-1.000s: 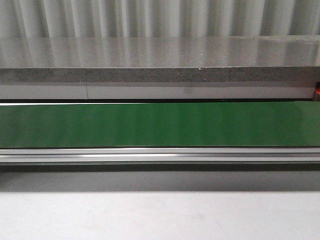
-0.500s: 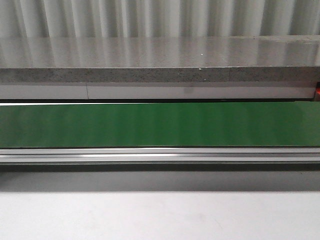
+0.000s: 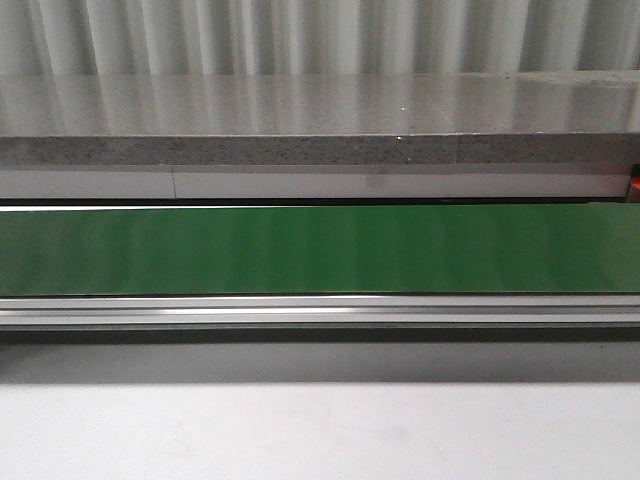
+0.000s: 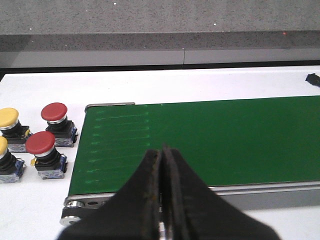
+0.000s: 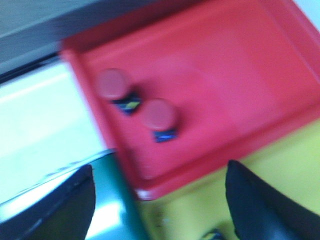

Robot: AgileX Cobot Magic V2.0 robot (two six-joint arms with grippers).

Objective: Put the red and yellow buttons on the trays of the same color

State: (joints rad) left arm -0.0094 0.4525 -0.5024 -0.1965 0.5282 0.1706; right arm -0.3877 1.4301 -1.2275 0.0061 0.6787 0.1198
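Observation:
In the left wrist view, two red buttons [image 4: 54,112] [image 4: 41,143] and two yellow buttons [image 4: 8,117] [image 4: 2,146] stand on the white table beside the end of the green belt [image 4: 210,140]. My left gripper [image 4: 162,150] is shut and empty, over the belt's near edge. In the blurred right wrist view, two red buttons [image 5: 112,84] [image 5: 159,115] sit in the red tray [image 5: 225,75]. The yellow tray [image 5: 200,200] lies next to it. My right gripper [image 5: 157,200] is open and empty above the trays' shared edge.
The front view shows the green belt [image 3: 320,250], its metal rail [image 3: 320,310] and a grey stone ledge [image 3: 320,150]. A small dark object [image 4: 313,79] lies on the white table beyond the belt.

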